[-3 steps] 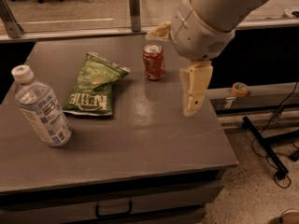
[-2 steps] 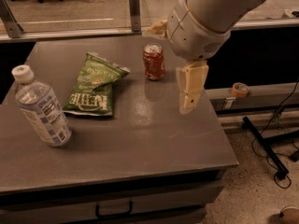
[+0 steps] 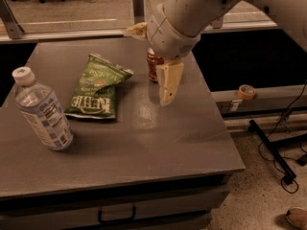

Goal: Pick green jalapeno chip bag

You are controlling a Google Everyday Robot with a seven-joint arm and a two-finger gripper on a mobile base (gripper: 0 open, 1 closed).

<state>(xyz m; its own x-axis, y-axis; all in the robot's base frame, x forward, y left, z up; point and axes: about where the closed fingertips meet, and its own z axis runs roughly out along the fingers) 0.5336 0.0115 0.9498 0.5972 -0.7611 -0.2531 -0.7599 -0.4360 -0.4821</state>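
Note:
The green jalapeno chip bag [image 3: 98,87] lies flat and crumpled on the grey table [image 3: 158,143], left of centre, with white "KETTLE" lettering facing up. My gripper [image 3: 156,68] hangs above the table to the right of the bag, in front of the red soda can [image 3: 153,63]. It is open and empty. One cream finger [image 3: 168,83] points down and the other [image 3: 136,30] sticks out to the left. A gap of bare table separates the gripper from the bag.
A clear water bottle [image 3: 41,111] stands at the left front of the table. The soda can stands behind the gripper, partly hidden. A tape roll [image 3: 246,91] sits on a ledge to the right. Cables lie on the floor at right.
The gripper has moved left across the table toward the can and the bag. The bag, can and bottle have not moved.

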